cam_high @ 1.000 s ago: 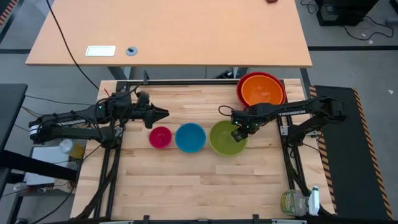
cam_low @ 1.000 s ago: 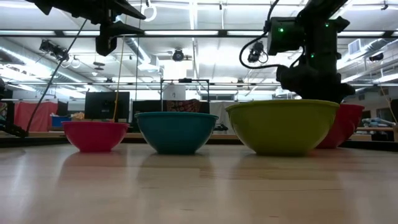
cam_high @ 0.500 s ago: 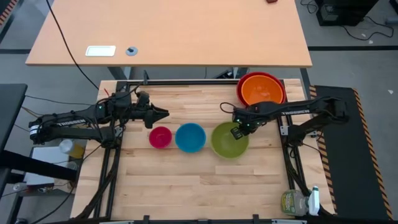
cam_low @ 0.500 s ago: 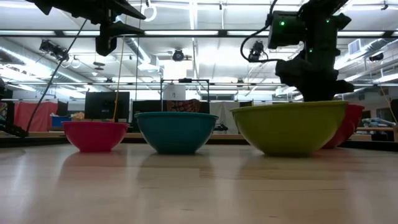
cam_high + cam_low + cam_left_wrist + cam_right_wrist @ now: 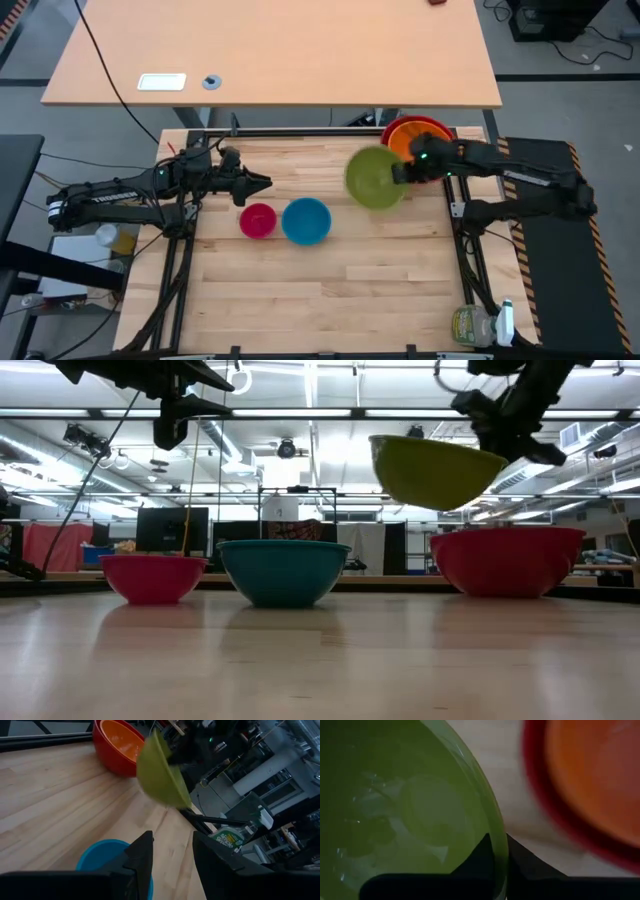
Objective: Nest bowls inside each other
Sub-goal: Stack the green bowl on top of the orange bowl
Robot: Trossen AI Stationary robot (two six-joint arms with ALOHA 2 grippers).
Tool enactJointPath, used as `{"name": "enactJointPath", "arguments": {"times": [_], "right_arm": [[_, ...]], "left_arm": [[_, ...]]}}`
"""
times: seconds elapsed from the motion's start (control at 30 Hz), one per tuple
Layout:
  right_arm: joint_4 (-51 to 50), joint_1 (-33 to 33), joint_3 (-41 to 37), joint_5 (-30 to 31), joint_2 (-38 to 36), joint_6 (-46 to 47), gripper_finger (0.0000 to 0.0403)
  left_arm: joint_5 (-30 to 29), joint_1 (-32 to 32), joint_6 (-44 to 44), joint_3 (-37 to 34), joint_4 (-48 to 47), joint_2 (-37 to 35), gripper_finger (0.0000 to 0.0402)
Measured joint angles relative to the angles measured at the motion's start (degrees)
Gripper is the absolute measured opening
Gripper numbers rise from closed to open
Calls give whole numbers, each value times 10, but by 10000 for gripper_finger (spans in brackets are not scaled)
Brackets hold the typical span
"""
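The lime green bowl point(image 5: 374, 178) hangs in the air near the table's far right, with my right gripper point(image 5: 403, 172) shut on its rim. Just beyond it the orange bowl point(image 5: 420, 148) sits nested in the red bowl point(image 5: 505, 560), which stands on the table. The blue bowl point(image 5: 306, 221) and the pink bowl point(image 5: 258, 220) stand side by side on their bases at mid-table. My left gripper point(image 5: 262, 183) hovers open above the table, just beyond the pink bowl, holding nothing. My right gripper pinches the green bowl's rim point(image 5: 496, 827) on the side toward the red bowl, one finger point(image 5: 484, 856) inside the bowl and one outside against the wall. The fingers slant down from the table's right. The bowl is lifted clear, slightly tilted, opening up.
Bare wood lies in front of the blue and pink bowls. A black frame rail point(image 5: 300, 133) runs along the table's far edge. A bottle point(image 5: 470, 325) stands past the near right corner.
My right gripper has lifted the green bowl off the table from beside the blue bowl. It has carried the bowl up and toward the far right, close to the red and orange bowls, turning as it rose. The bowl now hangs tilted, clear of the table.
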Motion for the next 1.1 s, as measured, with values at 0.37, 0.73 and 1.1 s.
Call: {"name": "enactJointPath", "arguments": {"times": [0.37,0.73,1.1], "right_arm": [[-40,-166,0,91,-86,36,25],[-74,-342,0,10,-42,-80,26],[-124,-417,0,-13,4,-149,25]], "left_arm": [[0,0,-10,0,0,0,142],[0,0,-10,0,0,0,142],[0,0,-10,0,0,0,142]]}}
